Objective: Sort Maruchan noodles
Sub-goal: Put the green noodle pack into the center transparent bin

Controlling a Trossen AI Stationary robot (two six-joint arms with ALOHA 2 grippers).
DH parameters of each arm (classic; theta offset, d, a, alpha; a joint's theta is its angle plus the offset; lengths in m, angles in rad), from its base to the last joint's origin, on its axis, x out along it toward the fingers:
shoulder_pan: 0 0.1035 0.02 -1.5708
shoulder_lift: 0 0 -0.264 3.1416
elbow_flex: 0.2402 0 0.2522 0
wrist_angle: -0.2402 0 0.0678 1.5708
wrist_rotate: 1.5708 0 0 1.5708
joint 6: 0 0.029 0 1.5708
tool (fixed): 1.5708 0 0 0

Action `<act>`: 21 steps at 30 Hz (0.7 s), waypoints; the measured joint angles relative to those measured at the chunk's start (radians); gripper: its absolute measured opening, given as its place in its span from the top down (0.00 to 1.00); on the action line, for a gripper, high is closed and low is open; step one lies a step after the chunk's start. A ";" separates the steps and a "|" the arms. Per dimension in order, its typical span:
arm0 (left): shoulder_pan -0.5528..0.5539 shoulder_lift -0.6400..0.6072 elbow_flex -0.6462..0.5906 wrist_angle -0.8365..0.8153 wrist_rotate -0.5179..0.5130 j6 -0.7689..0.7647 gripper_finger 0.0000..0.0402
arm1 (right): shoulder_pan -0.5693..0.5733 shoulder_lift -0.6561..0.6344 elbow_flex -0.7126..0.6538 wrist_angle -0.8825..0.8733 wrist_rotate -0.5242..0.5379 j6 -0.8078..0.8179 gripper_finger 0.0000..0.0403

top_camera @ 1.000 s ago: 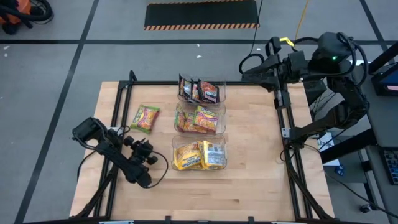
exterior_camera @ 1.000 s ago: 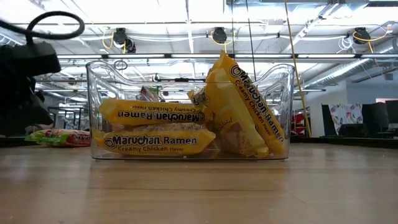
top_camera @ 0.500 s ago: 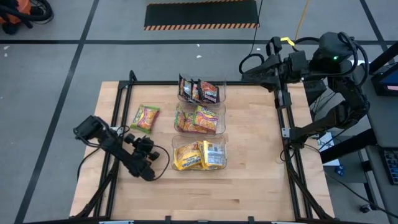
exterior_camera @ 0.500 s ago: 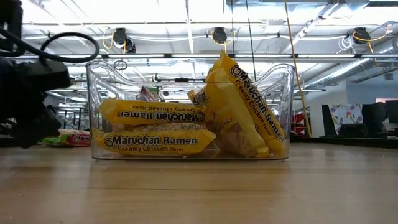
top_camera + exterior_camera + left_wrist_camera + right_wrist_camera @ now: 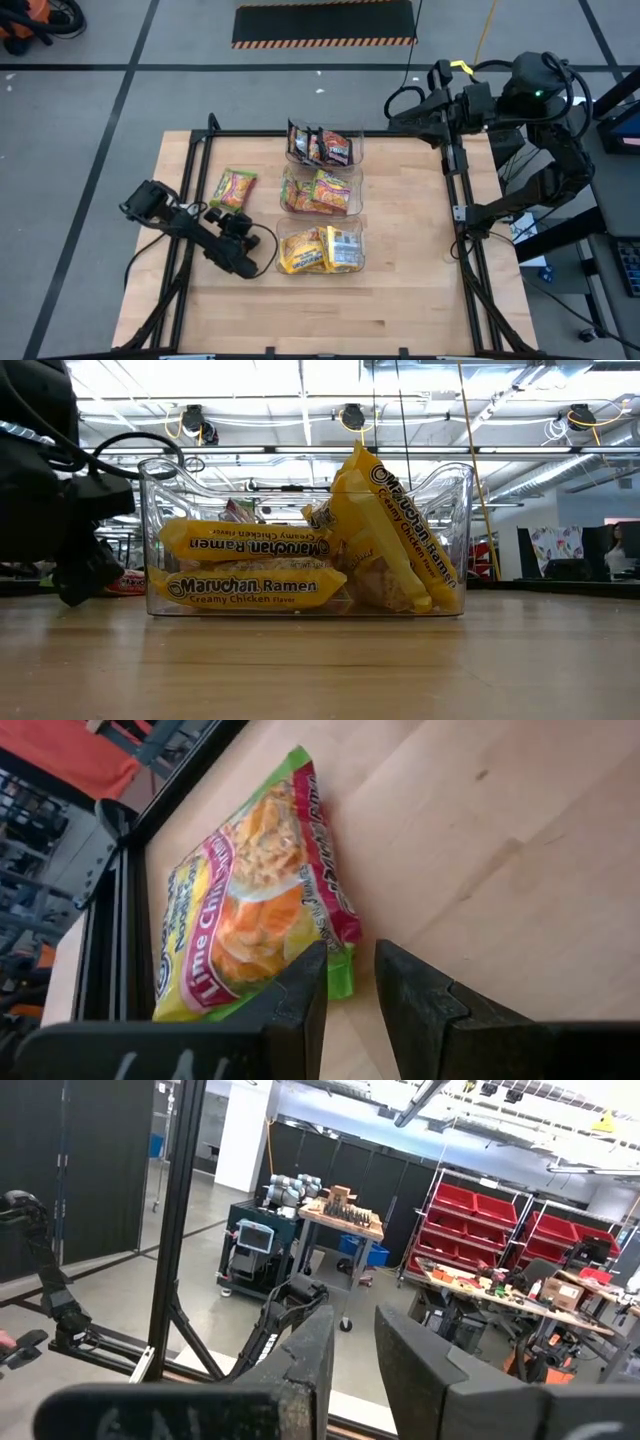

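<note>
The left gripper [image 5: 243, 264], fingers slightly apart and empty, sits nearest the loose green packet [image 5: 234, 189], which lies just beyond it toward the table's far edge, long axis toward the fingers.

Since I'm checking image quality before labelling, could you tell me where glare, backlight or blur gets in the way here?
Low view: bright ceiling lights backlight the clear bin, and the left arm is a dark, blurred shape. Left wrist view: the fingers are soft, the green packet sharper. High view: even light, slight shine on the yellow packets.
</note>
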 joint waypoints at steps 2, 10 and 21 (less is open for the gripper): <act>0.012 -0.001 0.000 0.019 0.011 0.028 0.76 | 0.000 0.000 0.000 -0.004 0.000 0.000 0.82; 0.022 0.000 0.000 0.022 0.079 0.036 0.76 | 0.000 0.000 0.000 -0.007 0.000 0.000 0.82; 0.052 0.000 0.000 0.025 0.105 0.052 0.76 | 0.000 -0.009 0.000 -0.006 0.000 0.001 0.82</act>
